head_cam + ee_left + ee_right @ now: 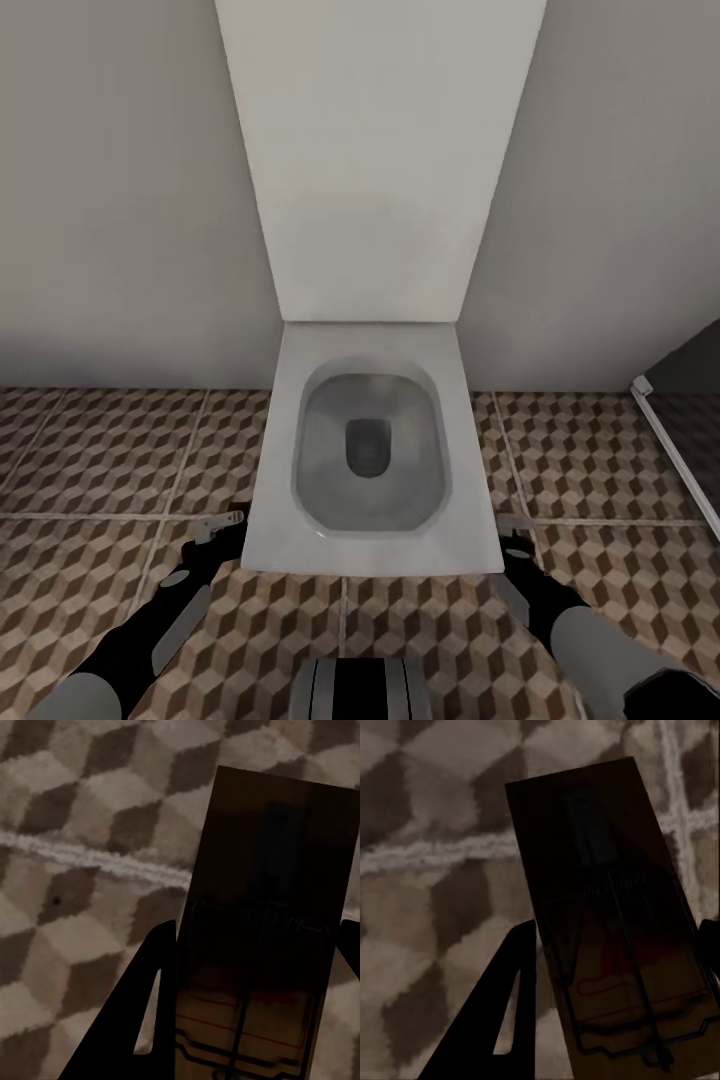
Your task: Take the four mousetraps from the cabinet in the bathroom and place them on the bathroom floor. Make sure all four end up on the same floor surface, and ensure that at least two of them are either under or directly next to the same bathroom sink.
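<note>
The mousetrap [262, 945] in my left gripper [251, 945] looks like flat brown wood with thin dark metal wire on it. The mousetrap [607, 937] in my right gripper [615, 945] looks the same, with red lines printed on the wood. My fingers [506, 1005] look black and matt. The bathroom floor [110, 460] has matt patterned tiles with pale, rough grout. The toilet [372, 455] looks smooth and white.

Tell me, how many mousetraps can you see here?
2: one mousetrap held between the left gripper's fingers, another in the right gripper. Others may be elsewhere.
</note>
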Controlling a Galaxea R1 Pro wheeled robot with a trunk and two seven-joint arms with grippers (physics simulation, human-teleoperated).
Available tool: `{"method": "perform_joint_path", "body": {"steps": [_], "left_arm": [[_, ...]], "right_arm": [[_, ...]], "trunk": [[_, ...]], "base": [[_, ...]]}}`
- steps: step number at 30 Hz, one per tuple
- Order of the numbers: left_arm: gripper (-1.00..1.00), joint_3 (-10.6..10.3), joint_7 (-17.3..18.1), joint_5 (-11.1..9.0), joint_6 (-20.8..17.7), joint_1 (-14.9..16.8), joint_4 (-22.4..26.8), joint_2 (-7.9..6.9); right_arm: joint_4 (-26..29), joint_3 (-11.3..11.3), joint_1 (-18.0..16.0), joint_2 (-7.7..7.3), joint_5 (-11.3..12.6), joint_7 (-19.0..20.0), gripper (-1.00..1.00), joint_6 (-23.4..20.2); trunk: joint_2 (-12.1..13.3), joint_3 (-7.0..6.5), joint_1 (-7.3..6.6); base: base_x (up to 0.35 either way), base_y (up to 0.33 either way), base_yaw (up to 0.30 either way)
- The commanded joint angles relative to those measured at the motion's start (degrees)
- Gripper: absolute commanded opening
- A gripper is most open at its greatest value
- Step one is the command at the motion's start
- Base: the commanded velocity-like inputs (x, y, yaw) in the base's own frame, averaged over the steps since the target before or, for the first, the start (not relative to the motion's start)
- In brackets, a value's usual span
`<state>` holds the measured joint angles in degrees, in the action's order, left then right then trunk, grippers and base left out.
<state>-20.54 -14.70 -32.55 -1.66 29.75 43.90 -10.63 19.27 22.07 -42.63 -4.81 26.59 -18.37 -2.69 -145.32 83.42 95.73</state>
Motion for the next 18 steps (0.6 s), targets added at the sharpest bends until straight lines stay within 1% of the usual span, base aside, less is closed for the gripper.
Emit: {"method": "perform_joint_path", "body": {"steps": [1,2,3,6,10,18], "left_arm": [[-1.0,-0.4,-0.8,-0.2,-0.2,0.0,0.1,-0.09],[-1.0,-0.4,-0.8,-0.2,-0.2,0.0,0.1,-0.07],[-1.0,-0.4,-0.8,-0.2,-0.2,0.0,0.1,-0.05],[-1.0,-0.4,-0.8,-0.2,-0.3,0.0,0.1,-0.02],[-1.0,-0.4,-0.8,-0.2,-0.3,0.0,0.1,-0.01],[-1.0,-0.4,-0.8,-0.2,-0.3,0.0,0.1,0.07]], "right_arm": [[0.1,-0.4,0.0,-0.21,0.4,-0.3,-1.0,-0.2],[0.0,-1.2,0.0,-0.35,0.4,-0.3,-1.0,-0.2],[0.0,-2.7,0.0,-0.65,0.3,-0.3,-1.0,-0.2],[-0.1,-4.2,0.0,-1.18,0.1,-0.3,-1.0,-0.2],[-0.2,-4.9,0.0,-1.42,0.0,-0.3,-1.0,-0.1],[-0.2,-5.0,0.0,-1.4,-0.1,-0.3,-1.0,0.0]], "trunk": [[0.0,0.04,-0.01],[0.0,0.04,-0.01],[0.0,0.04,-0.01],[0.0,0.04,-0.01],[0.0,0.04,-0.01],[0.0,0.04,-0.01]], "base": [[0.0,0.0,0.0],[0.0,0.0,0.0],[0.0,0.0,0.0],[0.0,0.0,0.0],[0.0,0.0,0.0],[0.005,0.0,0.0]]}}
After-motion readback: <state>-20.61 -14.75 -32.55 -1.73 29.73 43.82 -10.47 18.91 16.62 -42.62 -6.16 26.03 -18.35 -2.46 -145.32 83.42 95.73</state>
